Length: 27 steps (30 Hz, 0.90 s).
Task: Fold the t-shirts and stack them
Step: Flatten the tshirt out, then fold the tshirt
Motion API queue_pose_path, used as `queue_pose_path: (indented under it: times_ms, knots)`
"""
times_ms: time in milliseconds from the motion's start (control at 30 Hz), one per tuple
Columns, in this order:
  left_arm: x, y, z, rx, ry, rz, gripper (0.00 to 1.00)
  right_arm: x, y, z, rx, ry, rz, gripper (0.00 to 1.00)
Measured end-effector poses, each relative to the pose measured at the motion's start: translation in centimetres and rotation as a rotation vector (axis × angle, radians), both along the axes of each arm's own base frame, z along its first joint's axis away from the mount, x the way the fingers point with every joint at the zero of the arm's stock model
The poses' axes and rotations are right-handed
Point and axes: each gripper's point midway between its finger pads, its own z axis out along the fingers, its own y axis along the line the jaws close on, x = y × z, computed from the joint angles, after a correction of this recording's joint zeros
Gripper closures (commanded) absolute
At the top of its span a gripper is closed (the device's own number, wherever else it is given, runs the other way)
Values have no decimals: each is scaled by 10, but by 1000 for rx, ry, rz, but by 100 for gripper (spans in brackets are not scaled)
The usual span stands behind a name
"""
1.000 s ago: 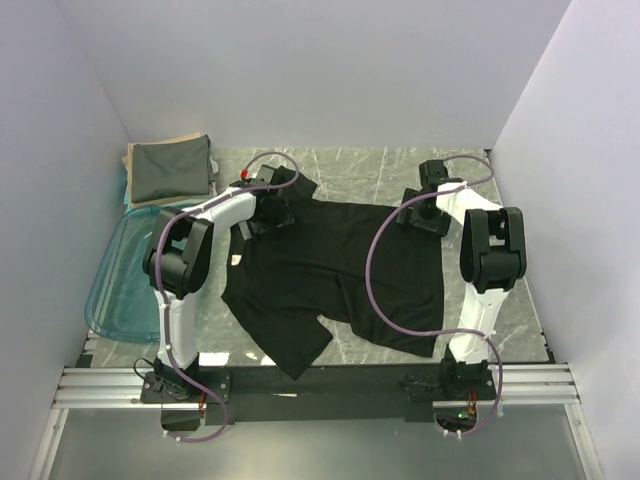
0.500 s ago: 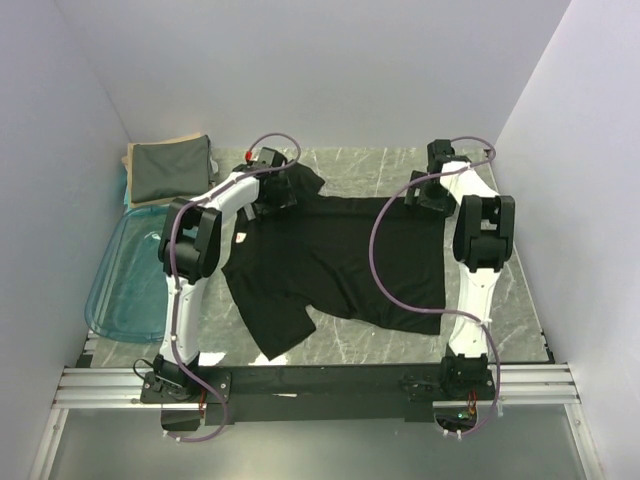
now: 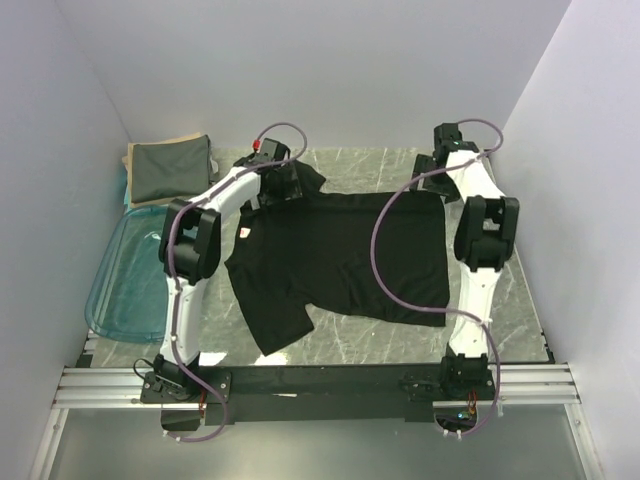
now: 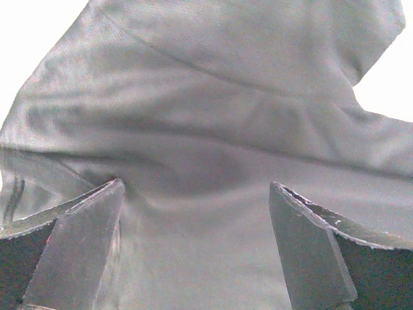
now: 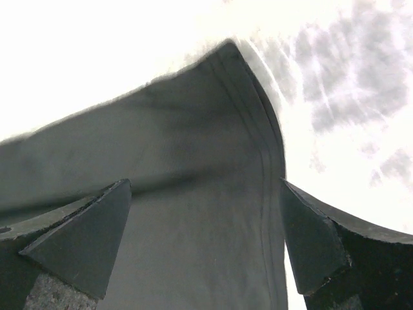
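Left wrist: tee (image 4: 213,129) under spread fingers (image 4: 77,252)

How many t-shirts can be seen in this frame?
3. A black t-shirt lies spread across the middle of the table. A grey-green folded t-shirt sits at the far-left corner on top of a beige folded t-shirt. That stack could hide more.

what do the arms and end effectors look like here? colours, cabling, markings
Both the left arm and right arm have white links with bulky black joint housings. A purple-grey cable loops loosely along each. Small red mark near the left wrist. The left end effector and right end effector have dark wedge-shaped fingers.
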Motion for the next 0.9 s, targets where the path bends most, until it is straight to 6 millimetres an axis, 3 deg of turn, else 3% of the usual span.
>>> queue_pose_path:
  times_ms: [67,167,300,367,500,667,767,900]
  knots:
    - [-10,-6,11,-2,-15,-15,1,-10,1,23,4,-42,-11,0]
    - [-48,-21,39,-16,-43,-52,1,-41,3,71,22,-150,-44,0]
    - [-122,-35,73,-78,-82,-92,1,-105,12,146,91,-413,-105,0]
    - [-162,-34,77,-106,-83,-95,1,-137,16,161,138,-527,-145,0]
    - [-234,-25,60,-125,-24,-85,1,-181,23,137,209,-580,-205,0]
    - [-317,-11,23,-96,104,-78,1,-207,28,81,250,-482,-262,0]
    - [-351,5,8,-99,153,-50,1,-210,23,74,243,-472,-315,0]
    - [-388,17,-17,-141,223,-29,1,-211,15,78,254,-530,-404,0]
